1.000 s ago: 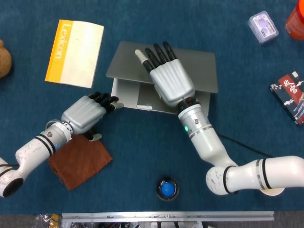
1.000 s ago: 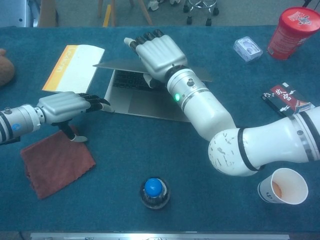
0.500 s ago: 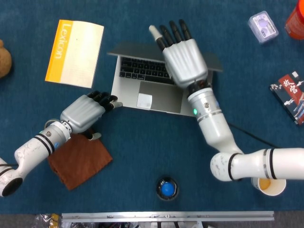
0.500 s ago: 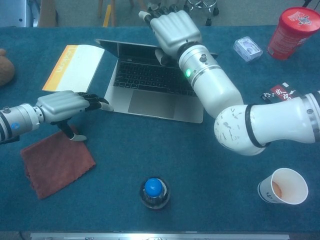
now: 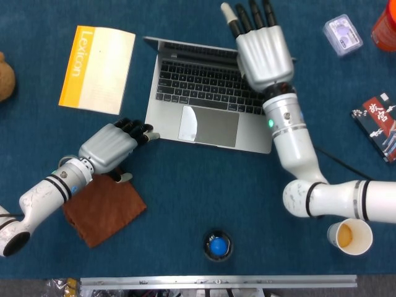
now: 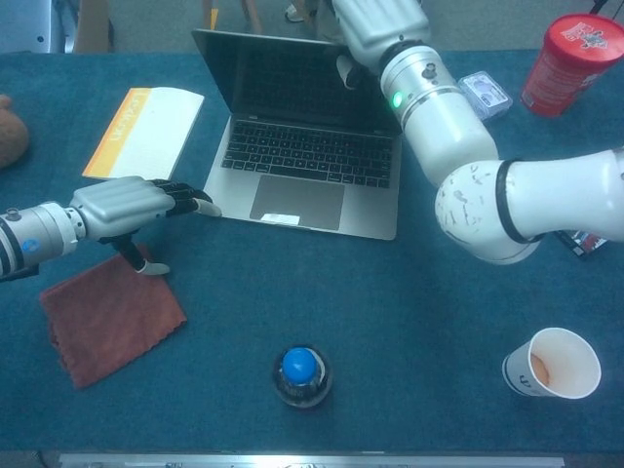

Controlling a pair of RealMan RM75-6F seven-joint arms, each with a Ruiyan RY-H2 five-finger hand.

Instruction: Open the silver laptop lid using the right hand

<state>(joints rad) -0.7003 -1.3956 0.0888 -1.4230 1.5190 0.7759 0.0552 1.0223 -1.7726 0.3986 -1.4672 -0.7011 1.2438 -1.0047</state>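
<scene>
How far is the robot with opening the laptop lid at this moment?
Nearly done: the silver laptop lid stands upright, keyboard and trackpad exposed. The right hand is at the lid's top edge; the left hand touches the base corner. What seems left is tilting the lid further back, then releasing it.

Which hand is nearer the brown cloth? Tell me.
Left. The left hand rests at the brown cloth's upper edge; the right hand is far off at the laptop lid.
</scene>
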